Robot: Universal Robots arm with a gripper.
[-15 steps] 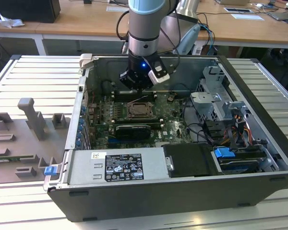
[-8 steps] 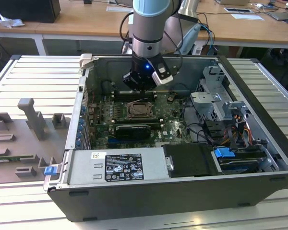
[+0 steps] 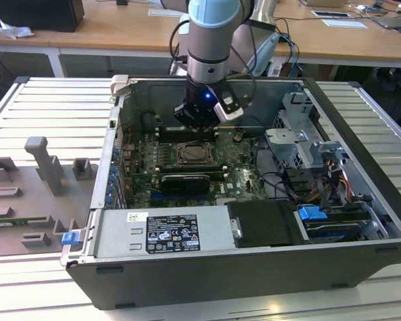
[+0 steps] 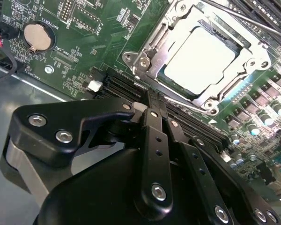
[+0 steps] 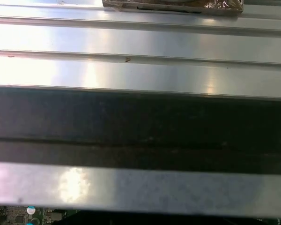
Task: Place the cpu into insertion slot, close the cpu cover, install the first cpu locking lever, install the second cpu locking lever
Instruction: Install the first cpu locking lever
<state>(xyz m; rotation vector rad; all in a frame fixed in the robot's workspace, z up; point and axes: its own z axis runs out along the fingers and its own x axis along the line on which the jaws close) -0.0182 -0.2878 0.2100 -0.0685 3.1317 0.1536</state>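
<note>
Far to the exterior view's left of the insertion slot [image 3: 181, 158]: grey plastic blocks [image 3: 43, 170] on the ribbed metal table [image 3: 27, 107], plus a little blue piece [image 3: 69, 237]. Nearer the slot, the side wall of the open computer case [image 3: 110, 167]. In front of the slot, a long dark card [image 3: 185, 182] and a big box [image 3: 164, 233] with a white sticker. To the exterior view's right of the slot, loose black wires [image 3: 271, 180], a grey drive cage [image 3: 301, 137] and a blue plug [image 3: 312, 214].

Up close in the second wrist view: a round silver battery [image 4: 37, 36] on the green board [image 4: 84, 47], well apart from the slot, and the pale cpu [image 4: 201, 61] sitting flat inside the slot, with the cpu cover [image 4: 255, 44] lying down around its edges. In the first wrist view, shiny table ribs and a dark band [image 5: 140, 126].

Over the board, on the far side of the slot in the exterior view, the gripper [image 3: 198, 126], near the cpu but apart from it, with long black card slots [image 4: 117, 86] in between. Black fingers [image 4: 152, 140] pressed together, pinching nothing.
</note>
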